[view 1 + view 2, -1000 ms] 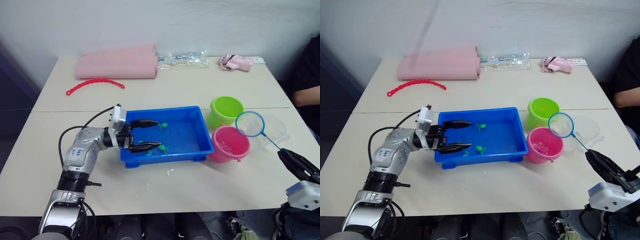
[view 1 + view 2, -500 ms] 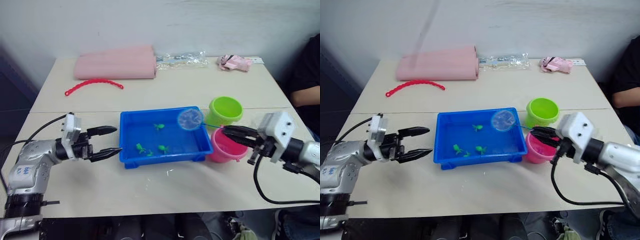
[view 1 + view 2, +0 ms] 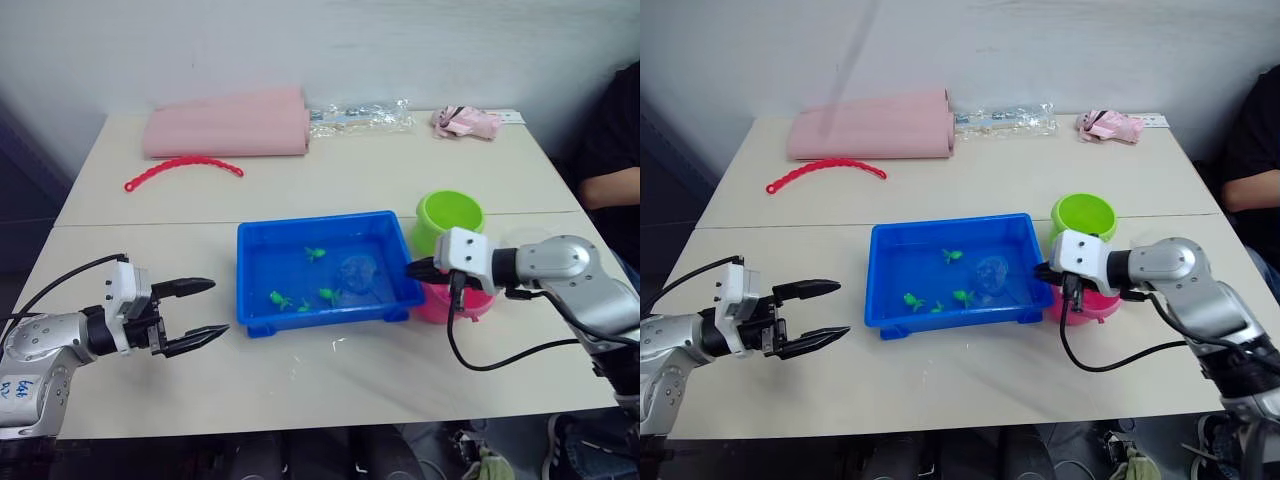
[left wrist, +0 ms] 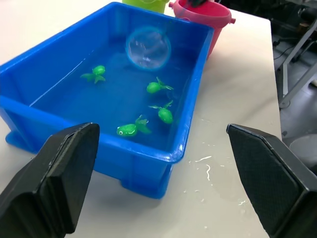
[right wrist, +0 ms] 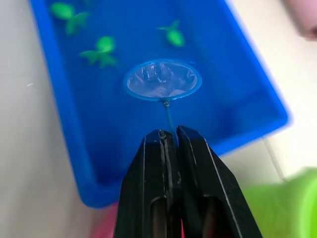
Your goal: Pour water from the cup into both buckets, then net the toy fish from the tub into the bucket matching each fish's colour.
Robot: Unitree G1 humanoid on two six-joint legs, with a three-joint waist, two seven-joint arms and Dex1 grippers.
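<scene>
Tub holds green fish and net, right fingers clenched on its handle; left fingers spread.

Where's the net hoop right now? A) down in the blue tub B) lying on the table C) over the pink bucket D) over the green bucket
A: the right tool holds the net with its hoop down inside the blue tub, near the green fish.

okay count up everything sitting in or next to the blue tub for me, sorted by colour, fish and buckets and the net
Green fish in the tub: 4
Pink fish: 0
Green bucket: 1
Pink bucket: 1
Blue-rimmed net: 1, dipped in the tub, held by the right end effector
Total: 7
</scene>
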